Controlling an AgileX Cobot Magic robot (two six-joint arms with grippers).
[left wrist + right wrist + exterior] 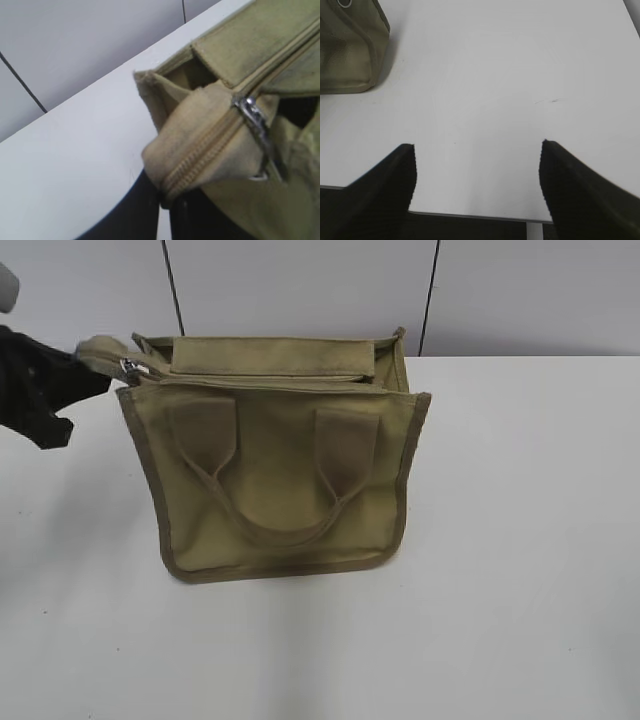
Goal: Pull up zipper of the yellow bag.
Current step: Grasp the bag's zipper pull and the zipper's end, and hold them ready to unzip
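Exterior view: the boxy khaki canvas tote [280, 460] stands near the desk's back edge, left gripper [95, 360] clenched on the zip-end fabric tab [195, 145] beside the silver slider [252, 117]. Right gripper [477, 172], released, should take the slider while the left keeps tension.

Counted on the white counter [520, 540]: 1 yellow bag [280, 480], standing near 12 o'clock of the exterior view. On the bag: 2 handle tabs on the near face, joined into 1 loop handle [275, 530]; 1 zipper [210, 150] along the top, carrying 1 silver slider [252, 117] at its 9 o'clock end. Grippers in view: 2, namely 1 left gripper [60, 390] at the bag's 9 o'clock corner and 1 right gripper [477, 175] showing 2 dark fingers [385, 185] spread wide. Wall seams behind: 2.
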